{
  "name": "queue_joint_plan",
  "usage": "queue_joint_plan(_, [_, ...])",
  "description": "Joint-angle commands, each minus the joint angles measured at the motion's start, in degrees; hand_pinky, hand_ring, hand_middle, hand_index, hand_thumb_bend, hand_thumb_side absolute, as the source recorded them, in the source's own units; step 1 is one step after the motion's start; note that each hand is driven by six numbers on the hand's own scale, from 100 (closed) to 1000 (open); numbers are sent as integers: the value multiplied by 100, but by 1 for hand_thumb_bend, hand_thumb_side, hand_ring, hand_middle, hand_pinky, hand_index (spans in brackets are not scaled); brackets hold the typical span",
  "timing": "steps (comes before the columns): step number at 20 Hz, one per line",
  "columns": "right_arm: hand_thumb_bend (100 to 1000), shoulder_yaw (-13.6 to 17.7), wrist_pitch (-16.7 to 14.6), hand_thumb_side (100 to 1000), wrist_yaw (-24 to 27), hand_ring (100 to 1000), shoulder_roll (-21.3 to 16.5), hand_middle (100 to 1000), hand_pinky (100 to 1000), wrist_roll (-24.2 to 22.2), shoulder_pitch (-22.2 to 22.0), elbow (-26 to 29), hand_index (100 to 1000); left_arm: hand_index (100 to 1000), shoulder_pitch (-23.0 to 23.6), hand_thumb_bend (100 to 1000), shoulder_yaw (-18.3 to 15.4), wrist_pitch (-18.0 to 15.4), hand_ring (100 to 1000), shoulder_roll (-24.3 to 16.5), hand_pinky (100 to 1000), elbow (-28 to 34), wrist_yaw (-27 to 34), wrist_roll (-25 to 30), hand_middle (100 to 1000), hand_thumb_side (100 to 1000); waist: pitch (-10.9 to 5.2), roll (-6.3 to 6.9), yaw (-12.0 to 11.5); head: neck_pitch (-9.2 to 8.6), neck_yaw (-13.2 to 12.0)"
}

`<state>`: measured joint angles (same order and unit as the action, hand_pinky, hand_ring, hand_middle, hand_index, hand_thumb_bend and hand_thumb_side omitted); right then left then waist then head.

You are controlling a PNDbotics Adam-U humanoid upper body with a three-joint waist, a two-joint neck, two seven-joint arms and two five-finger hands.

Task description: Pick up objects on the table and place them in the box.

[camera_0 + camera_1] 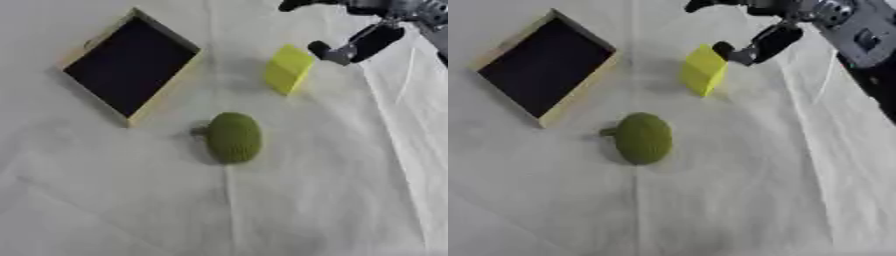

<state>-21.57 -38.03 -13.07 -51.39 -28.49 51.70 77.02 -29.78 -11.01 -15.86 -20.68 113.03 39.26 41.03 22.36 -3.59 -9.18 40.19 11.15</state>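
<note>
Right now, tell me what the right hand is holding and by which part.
Nothing. The right hand hangs just beside the yellow block, its fingers spread and not closed on it. The block rests on the table.

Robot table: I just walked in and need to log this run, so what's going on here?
The robot's right hand reaches in from the upper right and hovers beside the yellow block, fingers apart, holding nothing. The block and a green knitted ball both lie on the white cloth. The box at upper left looks empty, so nothing has been placed yet. The left hand is out of view.
</note>
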Motion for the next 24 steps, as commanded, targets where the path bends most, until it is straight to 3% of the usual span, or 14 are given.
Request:
queue_joint_plan(1, [100,41,-1394,336,-60,965,-57,894,955,-1473,103,-91,964,808,-96,100,12,1,639,-122,833,59,21,13,671,672,-120,29,9,-57,-2])
queue_joint_plan(7, [100,18,-1394,339,-112,966,-6,899,956,-1602,23,-215,963,808,-129,100,29,-1,640,-110,833,70,23,-20,672,672,-128,32,11,-54,-22])
queue_joint_plan(13, [100,59,-1394,508,-361,969,21,904,957,-1635,28,-350,965,808,-114,100,26,23,639,-98,833,83,11,-19,672,672,-128,33,18,-50,-54])
queue_joint_plan(21, [100,120,-1394,502,-575,968,-78,906,956,-1340,-35,-310,974,808,-100,100,24,58,638,-98,834,96,7,-1,671,672,-120,17,32,-29,-106])
queue_joint_plan(24, [100,102,-1394,548,-598,973,-136,918,958,-1293,-26,-225,991,808,-93,100,25,75,638,-101,834,100,3,11,671,672,-118,3,30,-28,-120])
